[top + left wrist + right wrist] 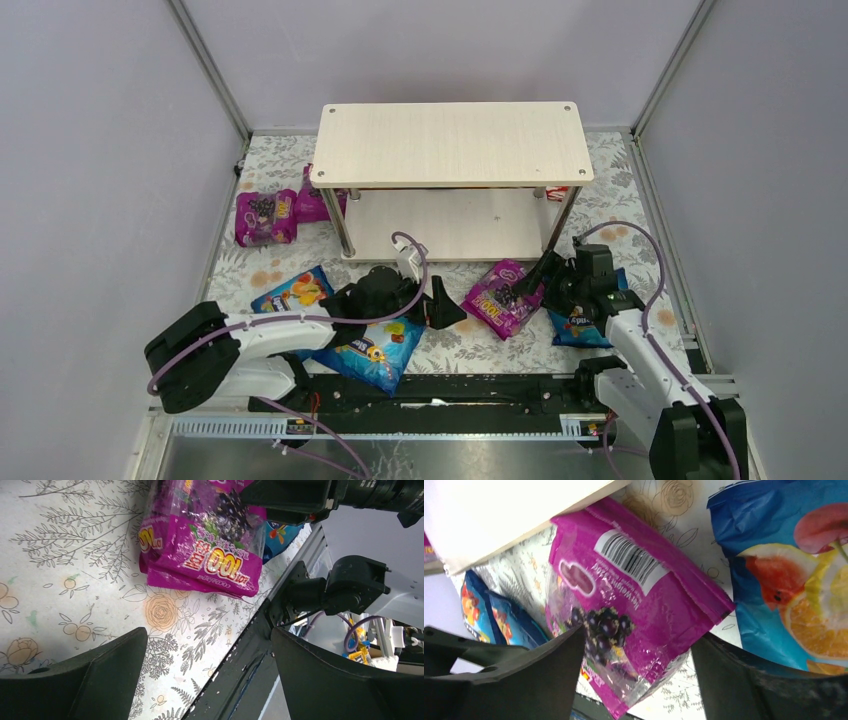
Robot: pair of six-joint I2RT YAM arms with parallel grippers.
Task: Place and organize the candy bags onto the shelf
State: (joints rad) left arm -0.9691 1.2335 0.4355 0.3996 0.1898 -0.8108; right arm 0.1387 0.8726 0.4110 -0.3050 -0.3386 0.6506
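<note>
the left gripper [447, 303] sat low before the shelf [450, 140], pointing right, jaws spread wide. the right gripper [548, 270] tilted down near the shelf's front right post, jaws apart.

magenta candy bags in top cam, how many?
3. Two lie side by side on the table left of the shelf: the outer bag and the inner bag, partly hidden by its corner. The third bag lies before the shelf's right end. More may be hidden.

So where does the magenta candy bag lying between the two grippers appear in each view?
Top external: magenta bag right of centre, before the shelf.
Left wrist: the bag at top centre.
Right wrist: the bag at centre.
Shared landmark: the blue fruit bag beside it, in all three.
</note>
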